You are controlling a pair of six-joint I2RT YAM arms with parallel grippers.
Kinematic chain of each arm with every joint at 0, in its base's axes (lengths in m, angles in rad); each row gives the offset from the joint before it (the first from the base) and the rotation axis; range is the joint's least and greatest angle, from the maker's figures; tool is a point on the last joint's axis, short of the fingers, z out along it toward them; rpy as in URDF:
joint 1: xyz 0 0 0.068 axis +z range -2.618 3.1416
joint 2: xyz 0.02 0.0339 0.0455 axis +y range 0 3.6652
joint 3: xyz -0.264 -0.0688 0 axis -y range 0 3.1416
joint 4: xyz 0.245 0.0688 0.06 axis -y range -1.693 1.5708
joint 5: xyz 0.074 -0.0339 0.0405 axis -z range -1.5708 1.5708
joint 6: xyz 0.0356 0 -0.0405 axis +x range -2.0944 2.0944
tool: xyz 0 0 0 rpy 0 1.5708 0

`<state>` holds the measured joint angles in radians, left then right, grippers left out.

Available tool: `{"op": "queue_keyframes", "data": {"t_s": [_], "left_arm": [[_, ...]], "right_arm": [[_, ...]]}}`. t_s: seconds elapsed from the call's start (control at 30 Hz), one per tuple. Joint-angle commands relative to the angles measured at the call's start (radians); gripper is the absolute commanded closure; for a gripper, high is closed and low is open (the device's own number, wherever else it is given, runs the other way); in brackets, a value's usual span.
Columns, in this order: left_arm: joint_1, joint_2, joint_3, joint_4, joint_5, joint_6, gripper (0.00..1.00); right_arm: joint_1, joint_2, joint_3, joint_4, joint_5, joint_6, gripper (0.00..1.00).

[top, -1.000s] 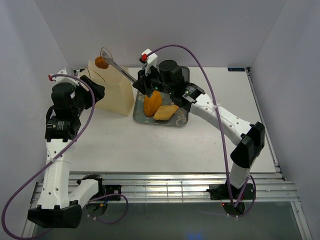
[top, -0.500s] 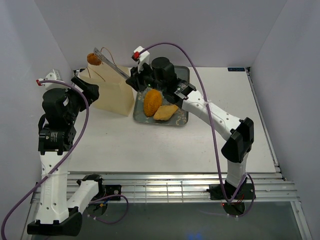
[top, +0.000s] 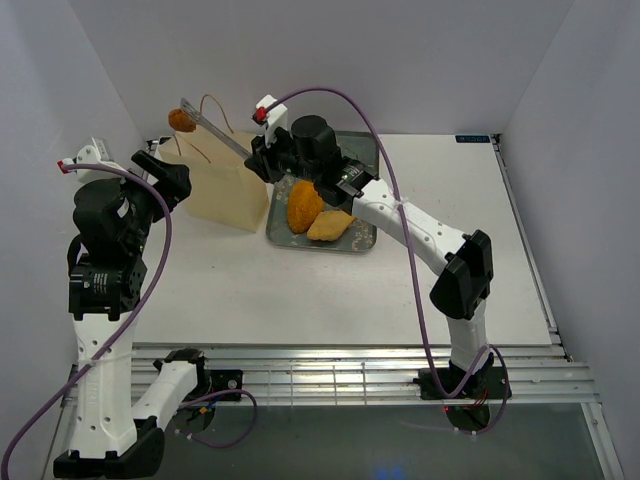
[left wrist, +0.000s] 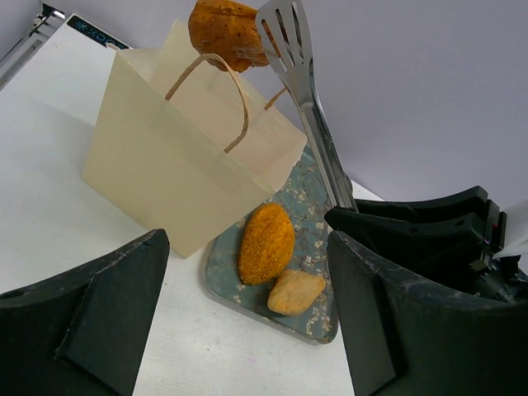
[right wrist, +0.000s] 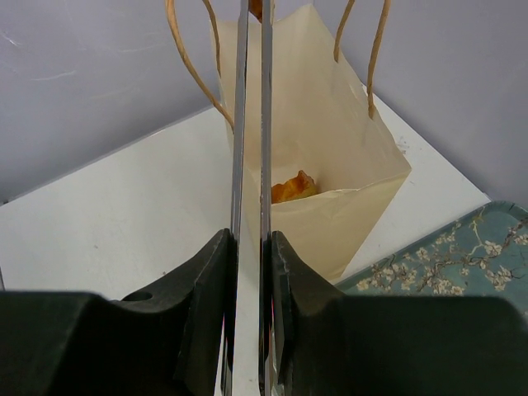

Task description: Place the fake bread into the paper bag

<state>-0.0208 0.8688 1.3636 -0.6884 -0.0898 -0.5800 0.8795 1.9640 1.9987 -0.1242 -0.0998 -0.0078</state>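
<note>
My right gripper (top: 263, 160) is shut on metal tongs (top: 215, 136). The tongs pinch a brown-crusted bread piece (top: 181, 120) above the far left of the open cream paper bag (top: 222, 192). In the right wrist view the tongs (right wrist: 250, 165) run up from the gripper (right wrist: 250, 276) over the bag (right wrist: 330, 157), and an orange-brown piece (right wrist: 290, 188) lies inside it. The orange loaf (top: 304, 205) and a tan piece (top: 331, 225) lie on the floral tray (top: 352, 243). My left gripper (top: 170, 172) is open and empty beside the bag's left side.
The left wrist view shows the bag (left wrist: 169, 169), the held bread (left wrist: 223, 29), the tongs (left wrist: 312, 115), the loaf (left wrist: 266, 242) and the tan piece (left wrist: 295, 290) on the tray (left wrist: 320, 210). White walls enclose the table on three sides.
My right arm has swung the tongs and bread left and back, to above the bag's far left. My left arm has drawn back to the left, away from the bag.
</note>
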Motion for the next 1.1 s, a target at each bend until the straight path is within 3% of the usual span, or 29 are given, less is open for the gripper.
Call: {"op": "queue_keyframes", "data": {"t_s": [0.0,0.43,0.87,1.07], "left_arm": [[0.005,-0.004,0.031,-0.002,-0.004,0.009,0.12],[0.005,-0.007,0.038,-0.002,-0.021,0.023,0.11],[0.005,-0.01,0.02,-0.003,-0.018,0.028,0.11],[0.005,-0.017,0.012,-0.003,-0.019,0.032,0.11]], "right_arm": [[0.007,0.01,0.061,0.041,0.022,-0.026,0.9],[0.01,0.065,0.115,0.001,0.023,-0.041,0.8],[0.01,0.076,0.123,0.006,0.018,-0.031,0.59],[0.012,0.07,0.127,0.009,0.017,-0.024,0.58]]}}
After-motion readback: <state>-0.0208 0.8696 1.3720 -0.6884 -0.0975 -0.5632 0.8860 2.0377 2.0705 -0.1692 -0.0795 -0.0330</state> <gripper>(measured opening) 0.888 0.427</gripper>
